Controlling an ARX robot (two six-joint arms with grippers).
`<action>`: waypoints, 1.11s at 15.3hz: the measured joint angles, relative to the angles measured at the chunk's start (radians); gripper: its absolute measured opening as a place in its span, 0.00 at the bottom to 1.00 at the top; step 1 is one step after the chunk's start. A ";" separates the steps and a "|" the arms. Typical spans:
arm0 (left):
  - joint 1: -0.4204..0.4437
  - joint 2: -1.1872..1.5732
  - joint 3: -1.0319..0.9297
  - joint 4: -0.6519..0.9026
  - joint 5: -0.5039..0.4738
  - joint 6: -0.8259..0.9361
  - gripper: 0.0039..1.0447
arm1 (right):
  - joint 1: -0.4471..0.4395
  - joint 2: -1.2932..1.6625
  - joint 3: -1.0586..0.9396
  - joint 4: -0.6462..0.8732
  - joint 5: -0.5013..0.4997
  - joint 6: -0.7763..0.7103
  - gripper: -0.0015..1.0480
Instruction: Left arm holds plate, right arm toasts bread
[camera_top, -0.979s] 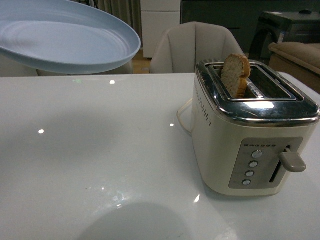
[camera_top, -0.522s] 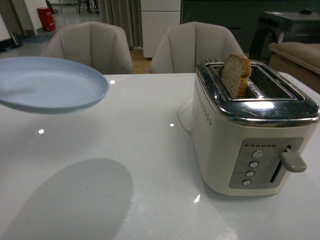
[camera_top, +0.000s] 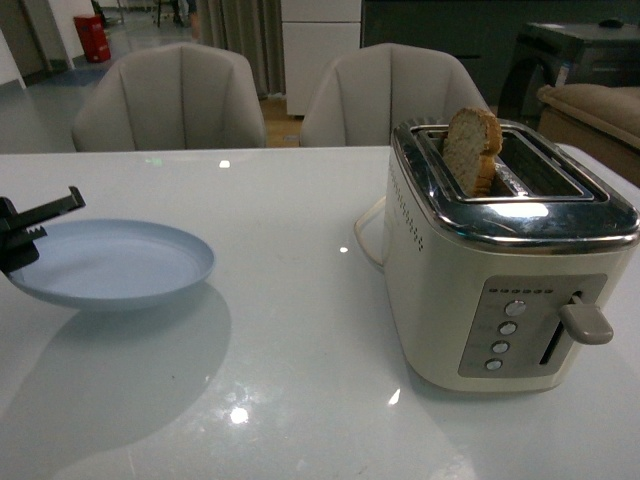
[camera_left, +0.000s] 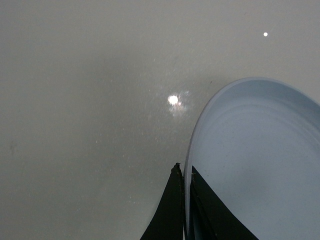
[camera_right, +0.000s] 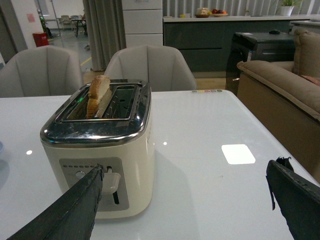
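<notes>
The pale blue plate (camera_top: 110, 262) hovers low over the white table at the left, level, casting a shadow beneath. My left gripper (camera_top: 25, 235) is shut on its left rim; in the left wrist view the black fingers (camera_left: 172, 210) pinch the plate (camera_left: 255, 155) edge. The bread (camera_top: 470, 150) stands upright in the left slot of the cream toaster (camera_top: 500, 260), its top sticking out. In the right wrist view the bread (camera_right: 98, 95) and toaster (camera_right: 100, 155) sit ahead, and my right gripper (camera_right: 185, 195) hangs open beside the toaster, holding nothing.
The toaster's lever (camera_top: 585, 322) is up, beside a column of buttons (camera_top: 503, 335). Two pale chairs (camera_top: 160, 100) stand behind the table (camera_top: 300, 300). A beige sofa (camera_right: 285, 80) lies past the table's right edge.
The plate has come down from high at the upper left to just above the table at the left, and my left gripper now shows at its rim. Toaster and bread are unchanged.
</notes>
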 joint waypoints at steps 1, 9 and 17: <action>0.000 0.025 0.008 -0.011 -0.004 -0.018 0.02 | 0.000 0.000 0.000 0.000 0.000 0.000 0.94; 0.026 0.133 0.068 -0.031 -0.030 -0.087 0.09 | 0.000 0.000 0.000 0.000 0.000 0.000 0.94; 0.015 0.174 0.098 -0.025 -0.050 -0.064 0.69 | 0.000 0.000 0.000 0.000 0.000 0.000 0.94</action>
